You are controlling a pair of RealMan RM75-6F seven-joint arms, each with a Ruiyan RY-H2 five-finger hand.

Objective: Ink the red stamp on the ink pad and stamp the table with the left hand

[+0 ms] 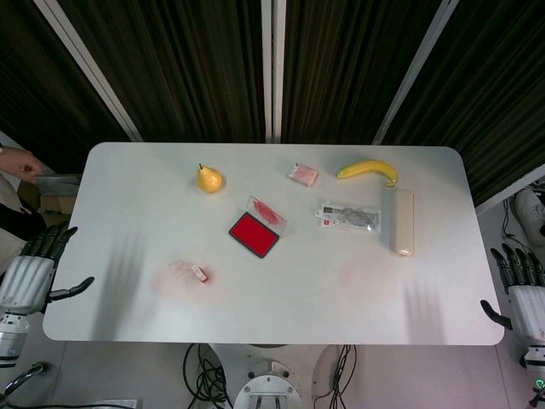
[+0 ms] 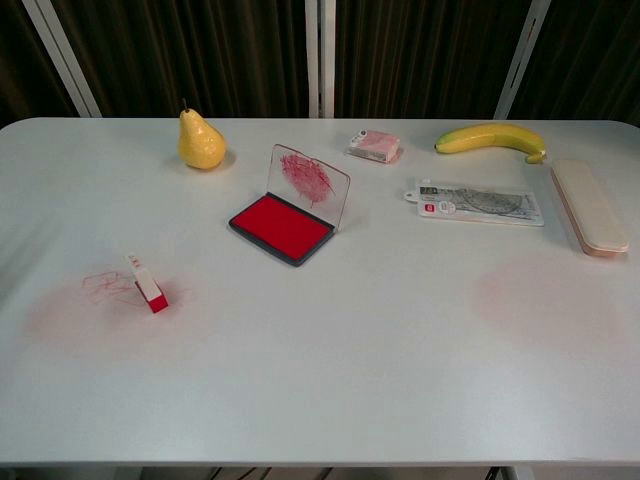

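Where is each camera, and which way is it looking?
Head view: up high, looking straight down on the whole table; the left hand and right hand show at its two sides, open, holding nothing.
Chest view: lower, at the table's near edge, looking across it toward the dark curtains; no part of the robot shows.
Both see the red stamp, open ink pad, pear, banana, packet and long case.

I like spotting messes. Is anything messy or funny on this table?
Yes. The small red stamp lies tipped on its side beside red ink scribbles on the white table. The open red ink pad's clear lid is smeared too.
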